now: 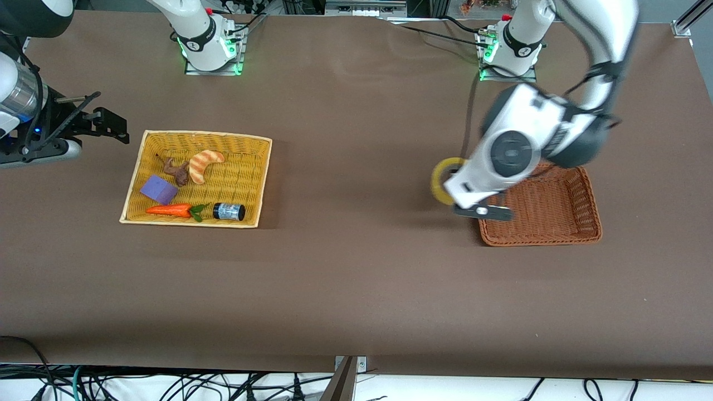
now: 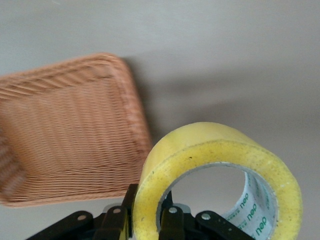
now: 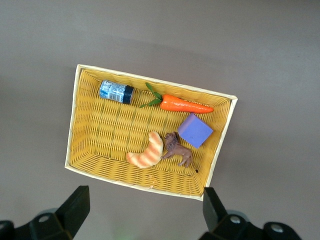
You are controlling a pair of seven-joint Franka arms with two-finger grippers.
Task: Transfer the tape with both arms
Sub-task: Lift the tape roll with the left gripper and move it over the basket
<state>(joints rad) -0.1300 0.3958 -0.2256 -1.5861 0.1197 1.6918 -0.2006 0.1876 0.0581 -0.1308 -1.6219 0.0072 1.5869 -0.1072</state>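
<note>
The left gripper [image 2: 147,220] pinches the tape roll [image 2: 215,185] between its fingers, aloft beside the brown basket [image 1: 557,217], and should move over the basket and release it while the wide-spread right gripper [image 3: 142,212] waits over the table.

Two wicker baskets on a brown table

A yellow basket [image 1: 141,167] sits toward the right arm's end of the table, holding a purple block [image 1: 159,189], a brown toy animal [image 1: 177,171], a striped croissant [image 1: 203,164], a carrot [image 1: 170,210] and a small dark jar with a blue label [image 1: 229,211]. An orange-brown basket [image 1: 557,214] lies toward the left arm's end. Cables [image 1: 167,387] run along the table's near edge.
</note>
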